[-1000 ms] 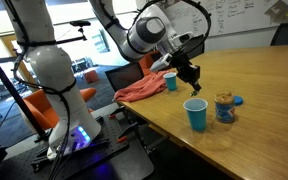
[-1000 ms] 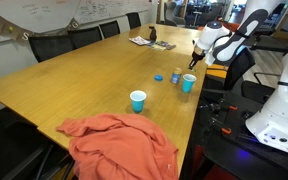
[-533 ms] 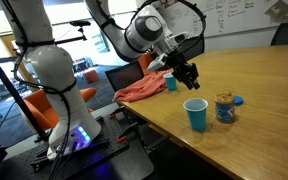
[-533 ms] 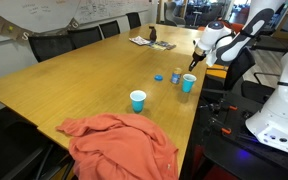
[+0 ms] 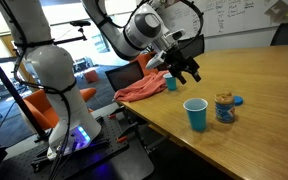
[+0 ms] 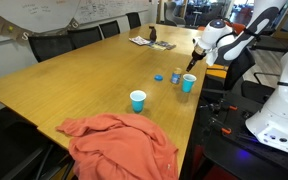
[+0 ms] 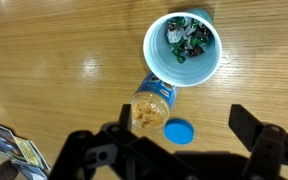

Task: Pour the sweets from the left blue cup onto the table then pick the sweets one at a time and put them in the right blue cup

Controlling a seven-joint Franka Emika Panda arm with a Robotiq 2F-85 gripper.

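My gripper hangs open and empty above the table, its two fingers spread wide. In the wrist view the right blue cup stands upright just beyond the fingers, with small pale and dark sweets in its bottom. In both exterior views the gripper is in the air above and slightly behind this cup. The left blue cup, teal, stands upright farther along the table, near the orange cloth.
An open clear jar with yellowish contents stands beside the right blue cup, its blue lid flat on the table. A crumpled orange cloth lies at the table's corner. Papers lie far off.
The jaws have gone from shut to wide open, and the gripper has risen a little above the right blue cup. The cups, jar and cloth have not moved.
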